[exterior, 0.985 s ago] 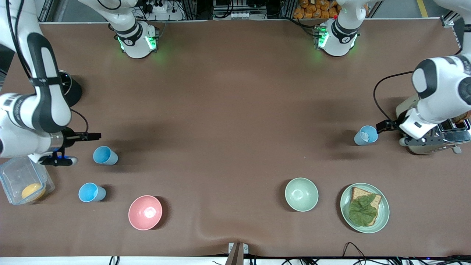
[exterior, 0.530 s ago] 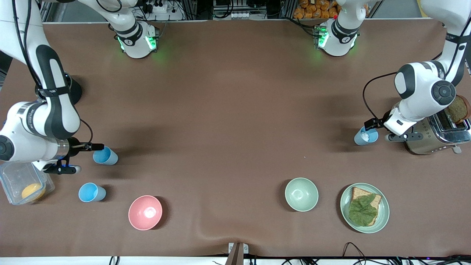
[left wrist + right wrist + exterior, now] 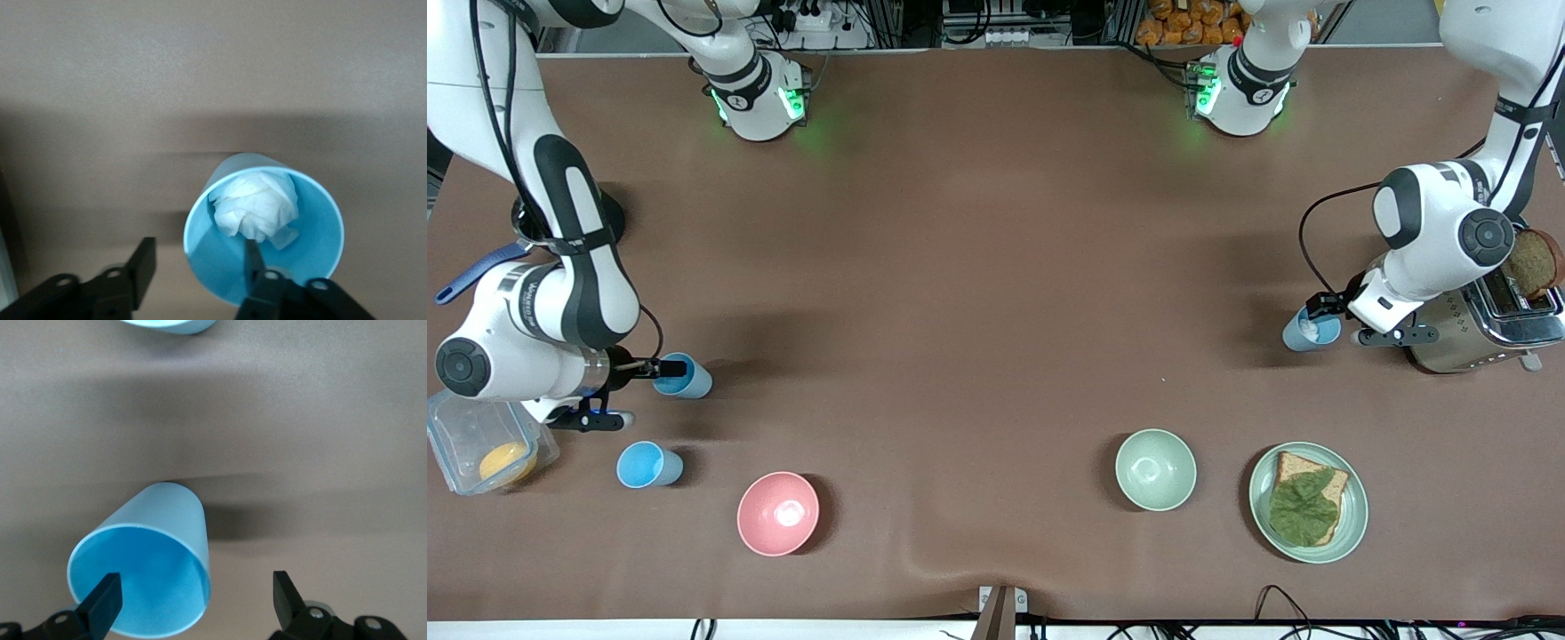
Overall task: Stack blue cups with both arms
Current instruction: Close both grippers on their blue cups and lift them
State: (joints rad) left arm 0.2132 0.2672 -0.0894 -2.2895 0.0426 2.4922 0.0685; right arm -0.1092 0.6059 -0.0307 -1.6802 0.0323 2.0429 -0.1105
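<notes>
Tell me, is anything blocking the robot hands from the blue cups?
Nothing visible. The left end effector already straddles the wall of the cup with crumpled paper. The right end effector is open, straddling the wall of an empty cup.

3 blue cups (image 3: pixel 685 377) stand on the table, along with 2 bowls (image 3: pixel 777 514), 1 plate (image 3: pixel 1352 524) holding 1 slice of bread (image 3: pixel 1329 484) under 1 green leaf (image 3: pixel 1303 508), 1 toaster (image 3: pixel 1472 331), 1 clear plastic box (image 3: pixel 454 440) and 4 robot arms (image 3: pixel 560 293).
</notes>
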